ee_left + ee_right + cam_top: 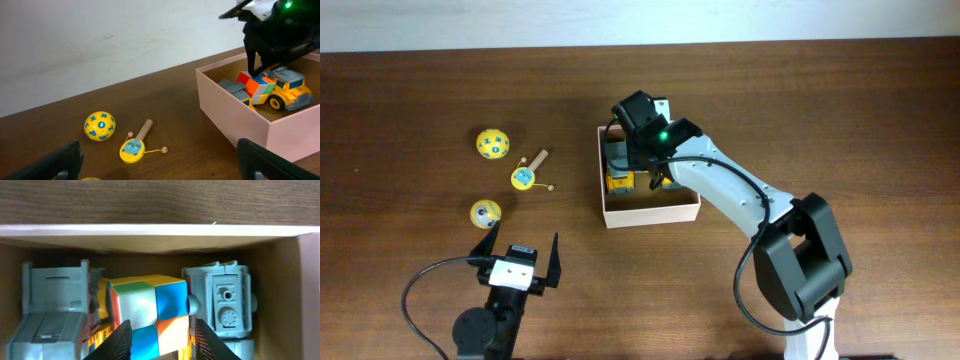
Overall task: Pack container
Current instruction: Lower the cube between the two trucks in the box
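A shallow cream container (650,214) sits on a brown wooden table (840,100), just right of centre. The right gripper (162,342) reaches down into it, and its black fingers (120,342) are closed narrowly on a colour cube (150,312). From overhead, the arm's wrist hides the cube and most of the box's far half. A yellow truck (290,90) lies beside the cube. In the right wrist view, grey plastic shapes (50,310) flank the cube and run off the bottom edge, so what they are is unclear. The left gripper (520,248) rests at the near edge with its jaws spread wide and nothing between them. Left of the container lie a yellow ball (100,126) with blue letters, a yellow rattle (134,148) with a blue picture, and a second ball (485,213).
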`<move>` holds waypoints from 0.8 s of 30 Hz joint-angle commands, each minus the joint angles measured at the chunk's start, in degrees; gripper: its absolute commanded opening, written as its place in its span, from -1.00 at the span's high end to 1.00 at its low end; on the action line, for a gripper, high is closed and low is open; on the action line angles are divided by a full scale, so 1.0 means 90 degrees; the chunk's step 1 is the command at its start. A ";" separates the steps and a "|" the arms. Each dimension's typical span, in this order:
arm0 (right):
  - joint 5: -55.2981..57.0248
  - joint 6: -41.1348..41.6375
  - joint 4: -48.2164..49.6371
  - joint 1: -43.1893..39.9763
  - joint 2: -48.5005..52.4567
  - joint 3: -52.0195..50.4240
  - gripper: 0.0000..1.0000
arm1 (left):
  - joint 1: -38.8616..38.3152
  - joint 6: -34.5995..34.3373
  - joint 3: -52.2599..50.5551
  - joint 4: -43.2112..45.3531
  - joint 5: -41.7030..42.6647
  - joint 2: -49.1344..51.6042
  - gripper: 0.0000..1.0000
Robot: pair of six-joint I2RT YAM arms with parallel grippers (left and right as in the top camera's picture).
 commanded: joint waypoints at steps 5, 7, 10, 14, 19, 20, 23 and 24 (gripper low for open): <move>-0.0044 0.0017 0.0007 -0.0019 0.0313 0.0012 0.29 | 0.0039 0.0097 -0.0039 -0.0007 -0.0027 -0.0002 -0.98; -0.0061 0.0015 0.0010 -0.0019 0.0374 0.0012 0.29 | 0.0039 0.0097 -0.0039 -0.0007 -0.0027 -0.0002 -0.98; -0.0058 0.0015 0.0056 -0.0019 0.0396 0.0012 0.28 | 0.0039 0.0097 -0.0039 -0.0007 -0.0027 -0.0002 -0.98; -0.0061 0.0012 0.0114 -0.0019 0.0396 0.0041 0.28 | 0.0039 0.0097 -0.0039 -0.0007 -0.0027 -0.0002 -0.98; -0.0061 -0.0022 0.0117 -0.0019 0.0389 0.0051 0.28 | 0.0039 0.0097 -0.0039 -0.0007 -0.0027 -0.0002 -0.98; -0.0058 -0.0068 0.0119 -0.0019 0.0389 0.0061 0.28 | 0.0039 0.0097 -0.0039 -0.0007 -0.0027 -0.0002 -0.98; -0.0058 -0.0202 0.0095 -0.0019 0.0389 0.0134 0.28 | 0.0039 0.0097 -0.0039 -0.0007 -0.0027 -0.0002 -0.98; -0.0056 -0.0238 0.0085 -0.0019 0.0389 0.0175 0.28 | 0.0039 0.0097 -0.0039 -0.0007 -0.0027 -0.0002 -0.98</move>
